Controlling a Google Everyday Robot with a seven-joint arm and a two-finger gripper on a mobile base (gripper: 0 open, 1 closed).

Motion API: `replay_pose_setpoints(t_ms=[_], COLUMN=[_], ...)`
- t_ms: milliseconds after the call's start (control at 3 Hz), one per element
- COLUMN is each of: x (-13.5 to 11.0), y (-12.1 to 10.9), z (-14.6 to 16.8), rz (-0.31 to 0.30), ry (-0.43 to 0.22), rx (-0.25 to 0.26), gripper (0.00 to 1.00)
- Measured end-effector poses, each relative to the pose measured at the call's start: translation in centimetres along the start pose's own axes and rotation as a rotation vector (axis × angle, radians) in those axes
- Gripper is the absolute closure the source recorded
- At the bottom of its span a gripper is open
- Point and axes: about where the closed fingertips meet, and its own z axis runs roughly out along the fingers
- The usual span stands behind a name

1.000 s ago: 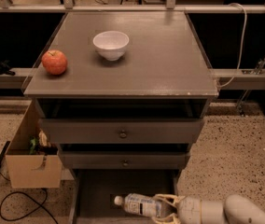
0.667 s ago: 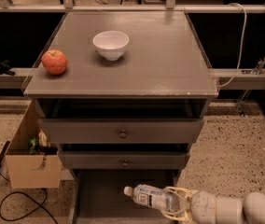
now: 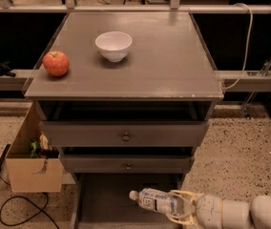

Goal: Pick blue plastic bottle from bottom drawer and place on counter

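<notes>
The blue plastic bottle (image 3: 157, 201) is clear with a white cap and a white-bluish label. It lies sideways, cap to the left, held above the floor of the bottom drawer (image 3: 107, 199). My gripper (image 3: 183, 207) reaches in from the lower right and is shut on the bottle's base end. The counter (image 3: 164, 56) is the broad grey top of the cabinet, well above the gripper.
A white bowl (image 3: 113, 45) and a red apple (image 3: 56, 63) stand on the counter's left half. Two upper drawers with round knobs (image 3: 125, 137) sit slightly open above the bottom drawer. A cardboard box (image 3: 33, 163) and a black cable lie on the floor at left.
My gripper has lifted the bottle from the drawer floor and carried it a little up and to the right.
</notes>
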Motion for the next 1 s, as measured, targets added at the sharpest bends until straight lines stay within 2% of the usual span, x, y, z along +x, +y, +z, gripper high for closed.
replay_pose_setpoints(t_ms=[333,667,1000], x=[-1.2,-4.3,-9.0], y=[-0.6,-2.9,-6.2], z=[-0.7,-3.4,-6.5], rz=[-0.034,-0.098,-0.164], ry=[0.006,0.015,0.015], rx=[0.007,0.039,0.062], gripper=[1.0,1.0,1.0])
